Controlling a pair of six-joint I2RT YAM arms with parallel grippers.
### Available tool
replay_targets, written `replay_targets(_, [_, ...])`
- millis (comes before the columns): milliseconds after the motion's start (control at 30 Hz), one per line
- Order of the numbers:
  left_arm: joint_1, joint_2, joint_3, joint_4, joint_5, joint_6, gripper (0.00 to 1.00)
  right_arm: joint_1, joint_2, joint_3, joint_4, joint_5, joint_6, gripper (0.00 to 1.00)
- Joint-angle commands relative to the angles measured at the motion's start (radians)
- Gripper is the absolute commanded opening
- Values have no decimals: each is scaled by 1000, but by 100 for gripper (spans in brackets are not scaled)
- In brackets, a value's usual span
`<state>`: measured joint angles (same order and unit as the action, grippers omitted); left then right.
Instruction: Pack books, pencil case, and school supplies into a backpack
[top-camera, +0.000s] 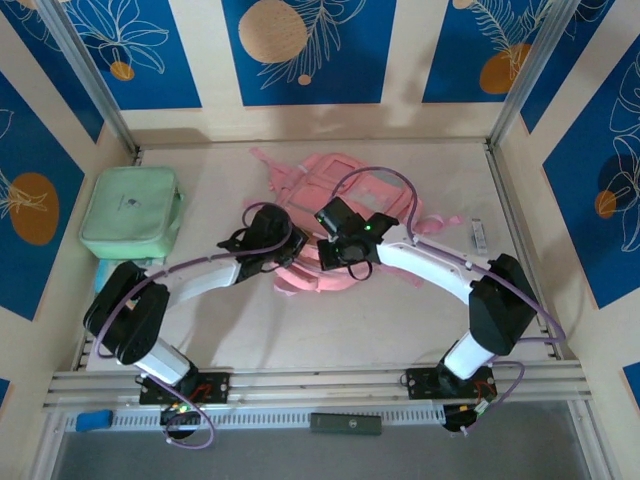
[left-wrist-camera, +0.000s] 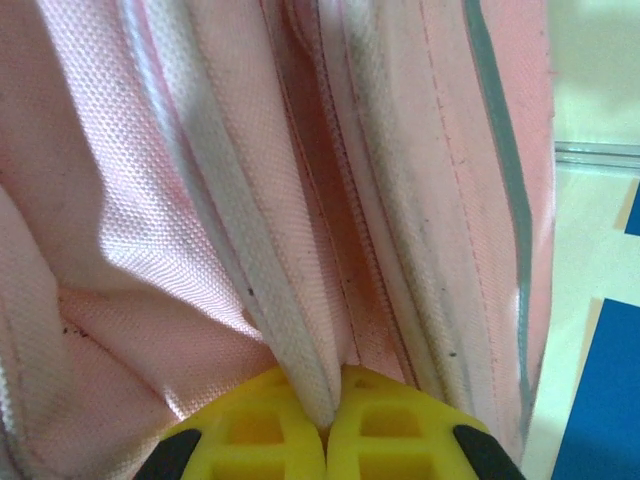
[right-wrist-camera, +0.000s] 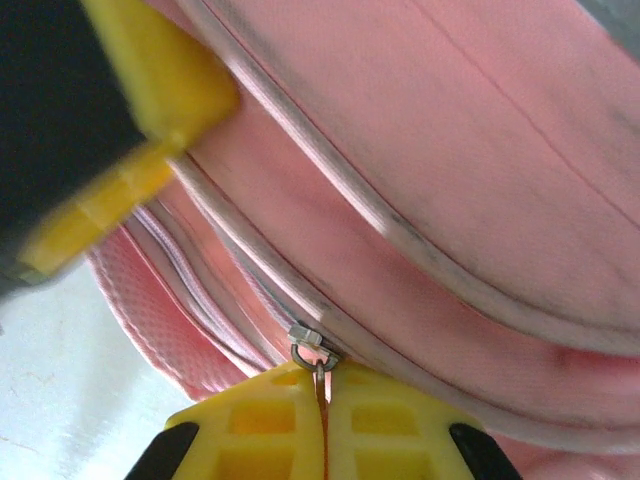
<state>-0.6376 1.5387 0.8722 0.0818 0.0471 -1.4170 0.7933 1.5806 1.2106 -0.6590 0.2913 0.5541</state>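
Left pincer (left-wrist-camera: 325, 405) clamps seam (left-wrist-camera: 290, 340) | right pincer (right-wrist-camera: 322, 400) clamps zipper pull (right-wrist-camera: 318, 362) | 1 backpack (top-camera: 300, 180)

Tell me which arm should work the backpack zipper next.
Right. The right tool is shut on the zipper pull; the left tool merely pinches a fabric seam of the backpack, bracing it.

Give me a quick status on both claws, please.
Left claw shut on backpack fold. Right claw shut on zipper pull. Green bag apart, far left.
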Motion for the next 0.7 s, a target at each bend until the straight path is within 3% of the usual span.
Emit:
replay_targets(0, [132, -77, -19, -162, -93, 122, 0, -40, -78, -62, -89, 60, 6, 0])
replay_targets(67, [209, -104, -46, -124, -22, 194, 0, -77, -97, -92, -131, 90, 18, 0])
replay_targets(133, [280, -98, -14, -202, 36, 275, 0, -132, -131, -137, -145, 103, 21, 0])
replay_targets(300, [364, -37, 38, -204, 166, 375, 0, -269, -153, -170, -145, 108, 20, 0])
replay_targets(367, [371, -13, 62, -216, 188, 383, 0, -261, -135, -144, -152, 136, 6, 0])
replay_targets(533, [368, -3, 77, -189, 245, 395, 0, -180, -151, -113, -87, 14, -46, 2])
replay_targets(567, [366, -4, 79, -190, 258, 400, 7, -170, -157, -109, -82, -9, -49, 8])
replay_targets(600, [366, -11, 80, -199, 271, 405, 21, -162, -170, -105, -73, -43, -59, 16])
replay_targets(667, [365, -43, 67, -234, 273, 421, 31, -165, -198, -106, -68, -80, -62, 26])
